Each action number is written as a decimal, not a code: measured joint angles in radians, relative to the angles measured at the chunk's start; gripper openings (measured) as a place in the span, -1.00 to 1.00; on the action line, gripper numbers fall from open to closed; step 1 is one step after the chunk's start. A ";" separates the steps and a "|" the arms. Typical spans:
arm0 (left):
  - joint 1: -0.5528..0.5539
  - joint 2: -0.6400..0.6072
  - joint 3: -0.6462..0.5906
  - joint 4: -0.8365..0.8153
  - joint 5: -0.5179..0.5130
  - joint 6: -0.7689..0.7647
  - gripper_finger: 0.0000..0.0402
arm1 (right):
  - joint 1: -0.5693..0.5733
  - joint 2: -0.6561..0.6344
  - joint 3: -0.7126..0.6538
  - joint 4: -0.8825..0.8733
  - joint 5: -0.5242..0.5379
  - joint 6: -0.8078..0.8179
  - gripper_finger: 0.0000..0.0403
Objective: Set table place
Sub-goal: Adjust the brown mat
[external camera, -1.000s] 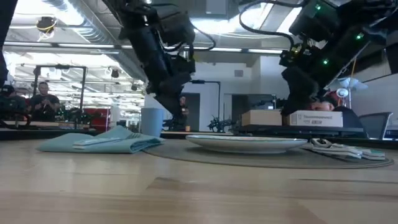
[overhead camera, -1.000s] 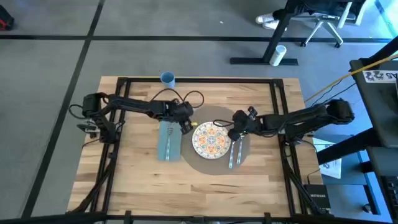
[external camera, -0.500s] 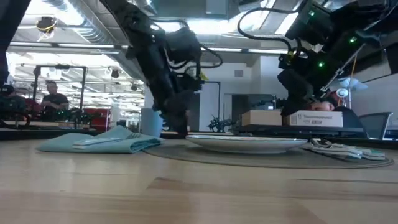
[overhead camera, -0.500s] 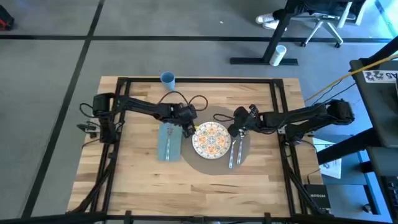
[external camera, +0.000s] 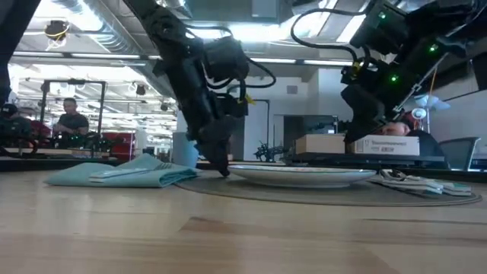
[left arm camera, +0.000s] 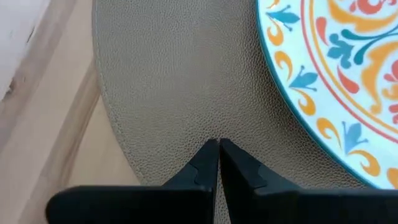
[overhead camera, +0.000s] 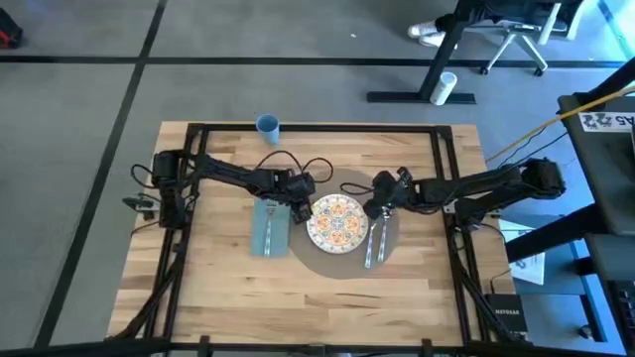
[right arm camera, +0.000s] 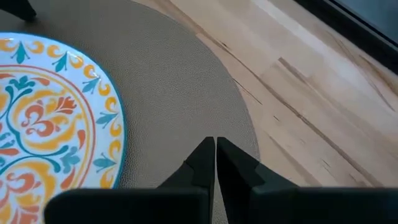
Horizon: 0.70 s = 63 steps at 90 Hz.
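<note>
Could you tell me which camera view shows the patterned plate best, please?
The high view: the plate shows whole and round on the placemat, between both grippers. The low view shows only its thin edge, and each wrist view shows only a part of its rim.

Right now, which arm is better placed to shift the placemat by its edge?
Probably the left. The left gripper, shut, is down at the placemat edge beside the plate. The right gripper, also shut, hangs above the mat's other side.
</note>
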 joint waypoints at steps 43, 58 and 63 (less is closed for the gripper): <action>0.000 -0.002 0.002 -0.041 -0.001 0.001 -1.00 | 0.000 0.000 0.000 0.000 -0.019 0.001 -0.99; 0.000 -0.002 0.002 -0.036 -0.001 0.001 -1.00 | 0.000 0.000 0.000 0.005 -0.019 0.003 -0.99; 0.000 -0.002 0.002 -0.034 -0.001 0.001 -1.00 | 0.000 0.000 0.000 0.007 -0.019 0.003 -0.99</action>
